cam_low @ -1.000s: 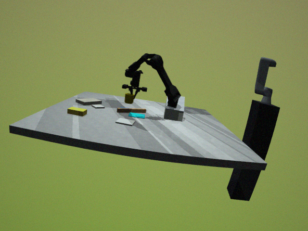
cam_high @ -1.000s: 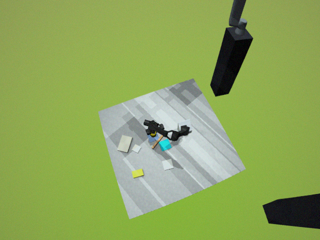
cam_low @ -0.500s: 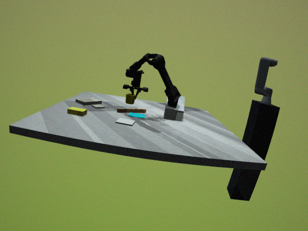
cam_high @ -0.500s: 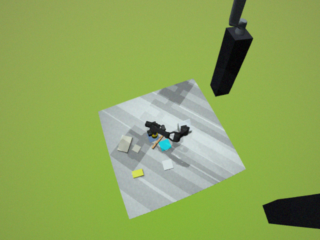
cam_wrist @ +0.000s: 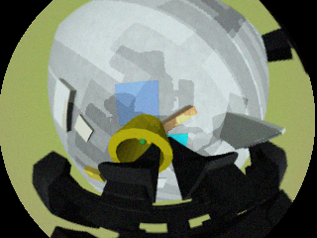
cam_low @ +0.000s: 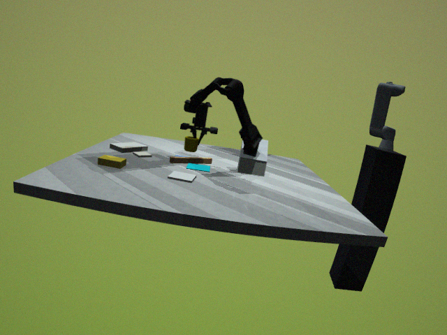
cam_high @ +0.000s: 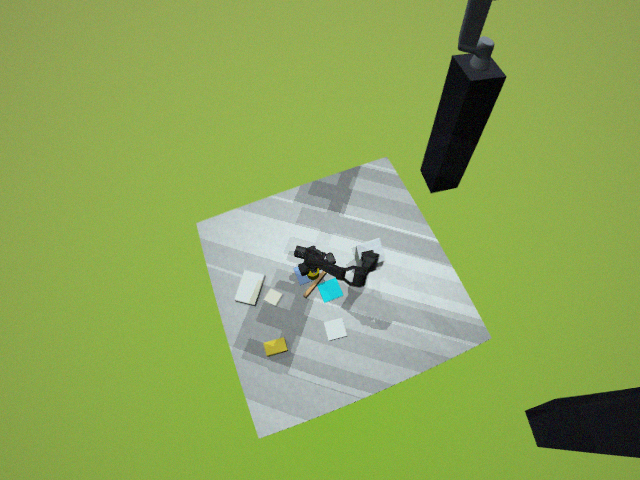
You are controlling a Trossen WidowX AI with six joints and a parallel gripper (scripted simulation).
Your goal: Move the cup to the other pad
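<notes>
The yellow cup point(cam_low: 191, 143) is gripped by the gripper point(cam_low: 198, 138), fingers clamped on its rim, and it's held upright, lifted clear of the grey table point(cam_low: 274, 212). In the wrist view one finger point(cam_wrist: 135, 175) is seen over the near edge of the cup point(cam_wrist: 141, 143), and a small green marble point(cam_wrist: 142, 141) can be made out inside; whether there are more marbles can't be told.

From the top view, the cup point(cam_high: 312, 273) is hung right over the blue pad point(cam_high: 299, 277), mostly hidden by the wrist. The cyan pad point(cam_high: 330, 289) is found just beside it, on the other side of a thin wooden stick point(cam_high: 314, 285) that's laid between the two pads. In the exterior view the stick point(cam_low: 190, 159) is seen lying flat below the cup, with the cyan pad point(cam_low: 198, 167) nearer to the camera.

The arm is bent in a high arch from its grey base block point(cam_low: 252, 164) out to the cup.

Other bits are scattered on the table: a white slab point(cam_high: 249, 287), a small cream tile point(cam_high: 272, 296), a white tile point(cam_high: 335, 328) and a yellow block point(cam_high: 275, 346), all well apart from the cup. A dark pillar point(cam_low: 375, 187) is stood off the table's edge.
</notes>
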